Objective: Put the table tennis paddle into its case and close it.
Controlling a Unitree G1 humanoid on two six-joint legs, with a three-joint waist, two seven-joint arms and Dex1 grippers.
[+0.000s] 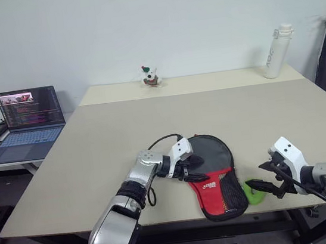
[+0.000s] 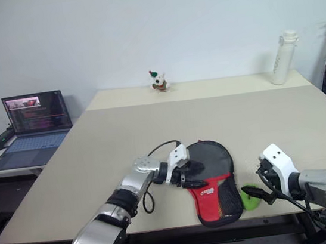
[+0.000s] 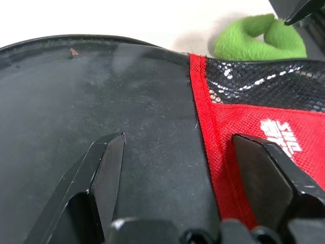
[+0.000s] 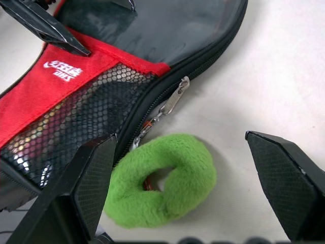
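From the head cameras, the soft black-and-red paddle-shaped zip case (image 1: 217,181) lies flat near the front edge of the pale beige tabletop (image 1: 151,123), its round end pointing away from the robot and its red panel and black mesh pocket toward the near edge. The left claw (image 1: 198,170) reaches in from the left and sits over the case where the dark round part meets the red panel, its two black fingers spread and closed on nothing. Whether the dark round surface is the table tennis paddle's rubber or the case's own fabric, I cannot tell. Just right of the case lies a small lime-green fuzzy ring (image 1: 255,191), and the right claw (image 2: 253,194) hangs beside it with its fingers wide apart and empty. Further off stand an open laptop (image 1: 26,122) on a side table, a small figurine (image 1: 150,76) and a white bottle (image 1: 277,51) at the far edge. In the left wrist view, the fingers (image 3: 101,168) straddle the red seam (image 3: 203,122), one over the dark face, one over the red panel. In the right wrist view, the wide-open fingers (image 4: 89,188) frame the green ring, and a metal zip pull (image 4: 175,99) lies at the case's edge, touching the tabletop.
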